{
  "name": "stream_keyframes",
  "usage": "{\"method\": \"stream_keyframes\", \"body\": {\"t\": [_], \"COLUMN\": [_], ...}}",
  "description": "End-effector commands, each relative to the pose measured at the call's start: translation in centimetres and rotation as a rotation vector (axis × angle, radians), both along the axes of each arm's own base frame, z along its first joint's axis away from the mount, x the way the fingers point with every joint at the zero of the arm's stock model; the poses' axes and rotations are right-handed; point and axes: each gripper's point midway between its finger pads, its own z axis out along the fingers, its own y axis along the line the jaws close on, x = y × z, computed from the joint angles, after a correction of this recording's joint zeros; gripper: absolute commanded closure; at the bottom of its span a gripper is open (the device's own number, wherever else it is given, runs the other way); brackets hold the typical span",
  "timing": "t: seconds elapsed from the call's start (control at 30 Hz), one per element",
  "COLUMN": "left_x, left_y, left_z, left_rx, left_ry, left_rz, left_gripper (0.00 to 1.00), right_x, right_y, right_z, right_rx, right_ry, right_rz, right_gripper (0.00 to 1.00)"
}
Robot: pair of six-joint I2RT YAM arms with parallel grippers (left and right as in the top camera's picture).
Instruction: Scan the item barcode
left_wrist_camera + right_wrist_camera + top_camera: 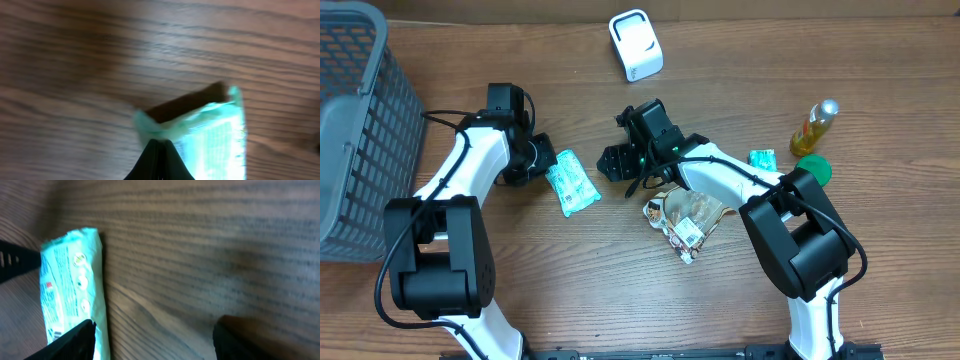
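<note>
Black fingers of the left pincer fill the near edge of the left wrist view. They are pressed together and they pinch one corner of the green packet. A dark shadow falls on the wooden counter just behind this corner. The picture is blurred, so I cannot tell how much of the packet is lifted.

Seen from above, the packet is left of the middle of the counter, between the two pincers, with its printed face up. The left pincer holds its far left end.

The right pincer is just to the right of the packet, and it is open. In the right wrist view its two fingers stand well apart, with only bare wood between them. One finger is just beside the long edge of the packet, and I cannot tell if it touches it.

Nearer and to the right of the right pincer lies a crumpled brown wrapper. Further right are a small teal packet, a round green lid and a bottle with yellow liquid, all close to each other.

A white device stands at the far side of the counter, about in the middle. A grey basket takes the far left corner.
</note>
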Motion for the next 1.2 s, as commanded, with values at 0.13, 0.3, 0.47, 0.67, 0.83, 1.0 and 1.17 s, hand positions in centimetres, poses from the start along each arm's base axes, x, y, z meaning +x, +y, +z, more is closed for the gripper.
{"method": "stream_keyframes", "body": {"t": [0.13,0.3,0.47,0.67,0.83,1.0,1.17], "left_x": [-0.1,-0.1,1.3,1.8,0.3,-0.7,0.1], "left_y": [-5.3,-5.7,-3.9,-0.2,1.6,1.6,-1.0], "left_z": [-0.1,-0.5,1.7,3.2,1.5,-2.0,-4.0], "left_rx": [-0.077,0.039,0.033,0.036,0.1,0.105,-0.036], "left_ry": [-0.004,-0.017,-0.025,-0.005,0.059,0.128,0.128], "left_rz": [-0.065,-0.099,-0.05,0.041,0.076,0.088,0.023], "left_gripper": [0.96,0.96,0.96,0.96,0.95,0.96,0.96], "right_x": [-1.4,-1.9,-1.7,-1.5,-1.3,-1.1,-0.6], "right_y": [-0.3,-0.5,-1.2,-1.4,-1.5,-1.6,-2.3], "right_z": [-0.6,-0.7,-0.9,-0.9,-0.8,-0.8,-0.8], "right_rx": [-0.015,-0.004,-0.012,-0.011,-0.009,-0.007,-0.008], "right_ry": [0.058,0.094,0.106,0.105,0.102,0.099,0.102], "right_rz": [0.02,0.029,0.016,0.009,0.005,0.002,-0.017], "right_gripper": [0.29,0.28,0.27,0.27,0.27,0.27,0.27]}}
